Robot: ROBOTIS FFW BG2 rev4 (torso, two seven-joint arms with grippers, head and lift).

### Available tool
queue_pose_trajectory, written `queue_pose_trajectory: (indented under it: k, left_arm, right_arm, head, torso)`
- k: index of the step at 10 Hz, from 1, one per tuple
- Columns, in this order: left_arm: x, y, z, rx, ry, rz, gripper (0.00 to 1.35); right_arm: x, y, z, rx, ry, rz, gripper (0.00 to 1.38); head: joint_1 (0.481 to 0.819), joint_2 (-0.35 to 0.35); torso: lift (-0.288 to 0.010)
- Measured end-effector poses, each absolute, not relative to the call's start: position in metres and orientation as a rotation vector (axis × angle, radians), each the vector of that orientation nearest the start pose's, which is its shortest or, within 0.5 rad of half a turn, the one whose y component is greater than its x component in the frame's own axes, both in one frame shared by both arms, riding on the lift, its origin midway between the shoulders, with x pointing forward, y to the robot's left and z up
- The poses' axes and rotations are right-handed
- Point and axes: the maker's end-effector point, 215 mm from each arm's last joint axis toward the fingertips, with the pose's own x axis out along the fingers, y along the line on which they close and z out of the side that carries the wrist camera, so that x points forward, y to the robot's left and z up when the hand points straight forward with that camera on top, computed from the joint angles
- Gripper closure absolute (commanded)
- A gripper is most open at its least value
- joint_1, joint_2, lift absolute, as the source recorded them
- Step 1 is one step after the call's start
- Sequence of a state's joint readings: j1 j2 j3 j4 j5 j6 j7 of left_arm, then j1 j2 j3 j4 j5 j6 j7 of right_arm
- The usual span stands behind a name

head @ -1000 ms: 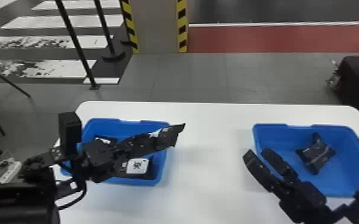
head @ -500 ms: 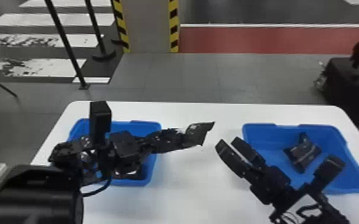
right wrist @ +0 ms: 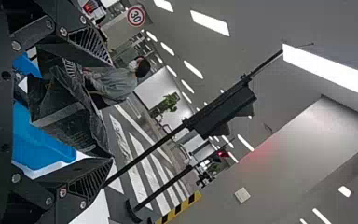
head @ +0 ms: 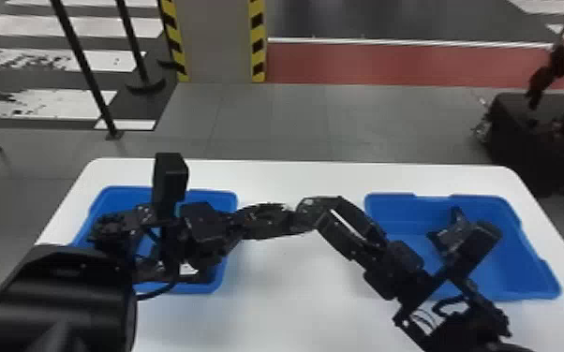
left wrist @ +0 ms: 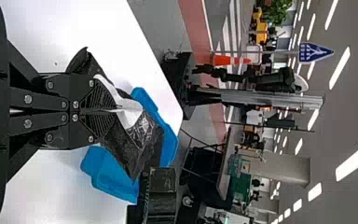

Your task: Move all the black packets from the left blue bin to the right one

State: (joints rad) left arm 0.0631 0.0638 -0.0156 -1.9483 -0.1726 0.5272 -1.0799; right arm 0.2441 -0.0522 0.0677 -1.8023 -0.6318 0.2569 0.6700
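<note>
While the left claw (head: 291, 220) is pinched tight on a black packet (left wrist: 142, 135), the right claw (head: 327, 216) is wide, with that packet in the gap between its two fingers. I can't tell if those fingers touch it. The two claws are close together above the white table (head: 271, 304), between the bins. The left blue bin (head: 222, 196) is on the left side of the left claw, below its arm. The right blue bin (head: 524, 276) is on the right side of the right claw, with another packet (head: 447, 234) in it, partly hidden by the right arm.
</note>
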Motion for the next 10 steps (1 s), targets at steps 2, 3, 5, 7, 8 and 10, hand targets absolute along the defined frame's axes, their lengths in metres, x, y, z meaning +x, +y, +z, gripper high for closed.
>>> queue_pose_trajectory:
  k: [2, 3, 5, 7, 8, 10]
  left_arm:
    - [0.469, 0.06, -0.342, 0.087, 0.307, -1.031, 1.2]
    - [0.469, 0.057, -0.344, 0.085, 0.311, -1.039, 1.2]
    - [0.469, 0.053, -0.347, 0.079, 0.319, -1.045, 1.2]
    - [0.47, 0.054, -0.347, 0.076, 0.32, -1.042, 1.2]
    - [0.47, 0.056, -0.348, 0.073, 0.32, -1.038, 1.18]
    - [0.471, 0.061, -0.354, 0.06, 0.336, -1.014, 0.52]
  right_arm:
    - [0.458, -0.05, -0.331, 0.651, 0.103, 0.807, 0.41]
    - [0.462, -0.049, -0.329, 0.633, 0.102, 0.81, 0.89]
    - [0.468, -0.048, -0.328, 0.611, 0.105, 0.815, 1.27]
    - [0.466, -0.049, -0.331, 0.608, 0.107, 0.811, 1.27]
    - [0.466, -0.05, -0.33, 0.606, 0.097, 0.805, 1.27]
    - [0.468, -0.054, -0.326, 0.604, 0.072, 0.795, 1.27]
  head:
    - [0.695, 0.013]
    - [0.695, 0.009]
    - [0.695, 0.007]
    - [0.695, 0.007]
    - [0.695, 0.007]
    - [0.695, 0.007]
  torso:
    - [-0.11]
    - [-0.11]
    - [-0.11]
    - [-0.11]
    - [-0.11]
    - [-0.11]
